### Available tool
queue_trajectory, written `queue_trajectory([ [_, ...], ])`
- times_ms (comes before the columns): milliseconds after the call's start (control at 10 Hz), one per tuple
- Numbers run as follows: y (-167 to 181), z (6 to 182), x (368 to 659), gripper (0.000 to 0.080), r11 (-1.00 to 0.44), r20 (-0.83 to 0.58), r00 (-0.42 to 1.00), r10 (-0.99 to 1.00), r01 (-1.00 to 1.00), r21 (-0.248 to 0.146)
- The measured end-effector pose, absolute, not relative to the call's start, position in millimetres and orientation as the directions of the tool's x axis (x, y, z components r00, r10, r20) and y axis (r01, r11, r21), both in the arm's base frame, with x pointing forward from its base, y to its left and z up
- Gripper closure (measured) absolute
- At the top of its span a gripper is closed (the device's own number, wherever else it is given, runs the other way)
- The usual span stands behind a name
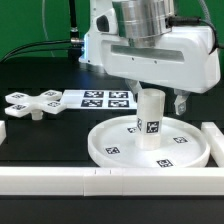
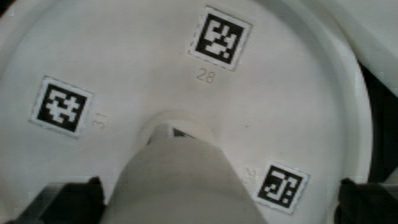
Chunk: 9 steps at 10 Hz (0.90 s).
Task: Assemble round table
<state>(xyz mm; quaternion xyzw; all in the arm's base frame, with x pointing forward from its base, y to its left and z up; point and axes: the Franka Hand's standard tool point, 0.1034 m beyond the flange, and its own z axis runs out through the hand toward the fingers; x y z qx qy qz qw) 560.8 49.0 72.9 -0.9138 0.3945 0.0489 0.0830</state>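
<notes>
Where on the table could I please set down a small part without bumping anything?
The bare black tabletop between the cross-shaped foot, the round disc and the near rail is free. Around the disc it is crowded: the post stands on it under the gripper, and the rail on the exterior view's right sits close.

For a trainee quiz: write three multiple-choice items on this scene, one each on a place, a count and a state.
1. Where does the cross-shaped foot lie? A in a drawer B on the table, at the exterior view's left C on a shelf
2. How many tags on the disc show in the wrist view? A one B three C six
3. How does the post stand? A upright on the disc's middle B on its side C leaning steeply
Key: B, it lies on the black top; B, three squares show; A, it rises straight.
</notes>
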Motion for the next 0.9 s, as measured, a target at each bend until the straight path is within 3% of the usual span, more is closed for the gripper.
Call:
queue_trajectory([
  [300, 48.1, 72.2, 560.4, 0.015, -0.833, -0.122, 0.845, -0.521, -0.534, -0.146],
  [500, 45.2, 71.6, 560.2, 0.015, -0.95, -0.081, 0.959, -0.27, -0.279, -0.142],
  [700, 44.4, 75.0, 563.7, 0.015, -0.987, -0.051, 0.997, -0.049, -0.056, -0.151],
  [900, 43.3, 74.7, 565.1, 0.015, -0.988, -0.029, 0.999, 0.032, 0.028, -0.152],
])
